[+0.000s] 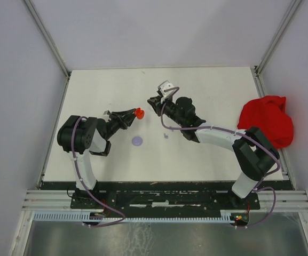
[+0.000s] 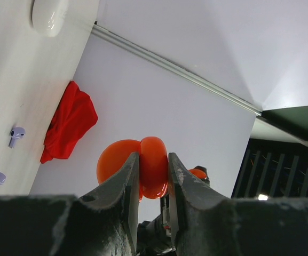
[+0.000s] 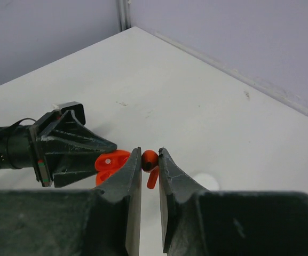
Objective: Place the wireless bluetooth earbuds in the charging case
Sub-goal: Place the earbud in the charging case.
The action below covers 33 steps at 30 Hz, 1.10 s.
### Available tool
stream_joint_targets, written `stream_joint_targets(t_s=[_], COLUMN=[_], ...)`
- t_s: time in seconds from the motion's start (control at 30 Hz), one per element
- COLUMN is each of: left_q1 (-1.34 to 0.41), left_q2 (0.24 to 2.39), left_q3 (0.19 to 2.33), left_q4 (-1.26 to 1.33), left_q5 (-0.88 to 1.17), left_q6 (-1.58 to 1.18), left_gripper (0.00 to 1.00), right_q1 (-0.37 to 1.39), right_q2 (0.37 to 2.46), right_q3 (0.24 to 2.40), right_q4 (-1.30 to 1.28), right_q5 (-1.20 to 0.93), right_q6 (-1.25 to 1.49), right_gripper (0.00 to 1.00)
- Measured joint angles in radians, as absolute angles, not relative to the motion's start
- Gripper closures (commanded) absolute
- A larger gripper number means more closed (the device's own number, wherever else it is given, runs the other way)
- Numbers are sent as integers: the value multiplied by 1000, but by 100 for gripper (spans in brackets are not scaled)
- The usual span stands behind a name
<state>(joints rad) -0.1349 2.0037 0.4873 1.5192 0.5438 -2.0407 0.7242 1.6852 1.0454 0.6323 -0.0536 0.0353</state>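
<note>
- Red plastic stemmed earbud (image 3: 151, 176) is pinched in my right tool (image 3: 149, 156), stem hanging down.
- Red round charging case (image 3: 110, 162) — clamped in my left tool (image 2: 154, 160) — lies just beside it, to its left.

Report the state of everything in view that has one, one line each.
red charging case: open, clamped in the left gripper
red earbud: pinched in the right gripper, not yet in the case
purple earbuds: loose on the table
red cloth: crumpled at the table's right edge
</note>
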Motion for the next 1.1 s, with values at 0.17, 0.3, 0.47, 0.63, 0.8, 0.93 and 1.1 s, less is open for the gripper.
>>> stream_joint_targets(t_s=[0.17, 0.3, 0.47, 0.63, 0.8, 0.93, 1.1], left_q1=[-167, -193, -217, -229, -236, -240, -245], left_q2=[2009, 2020, 2021, 2021, 2021, 2021, 2021], left_q3=[512, 532, 544, 550, 555, 563, 564], left_q4=[1520, 1520, 1520, 1520, 1520, 1520, 1520], left_q5=[540, 534, 533, 532, 528, 526, 525], left_q6=[-2041, -2041, -2042, -2042, -2042, -2043, -2050], left_gripper=[97, 97, 97, 97, 97, 97, 97], right_q1=[722, 718, 715, 712, 712, 712, 712], right_q2=[1715, 1756, 1819, 1864, 1867, 1873, 1893], right_q3=[903, 857, 826, 813, 801, 795, 794], right_q4=[915, 1073, 1253, 1328, 1355, 1373, 1377], right_q5=[-128, -162, -198, -227, -237, -247, -254], right_q6=[33, 32, 23, 23, 21, 21, 21], right_gripper=[100, 100, 100, 100, 100, 100, 100])
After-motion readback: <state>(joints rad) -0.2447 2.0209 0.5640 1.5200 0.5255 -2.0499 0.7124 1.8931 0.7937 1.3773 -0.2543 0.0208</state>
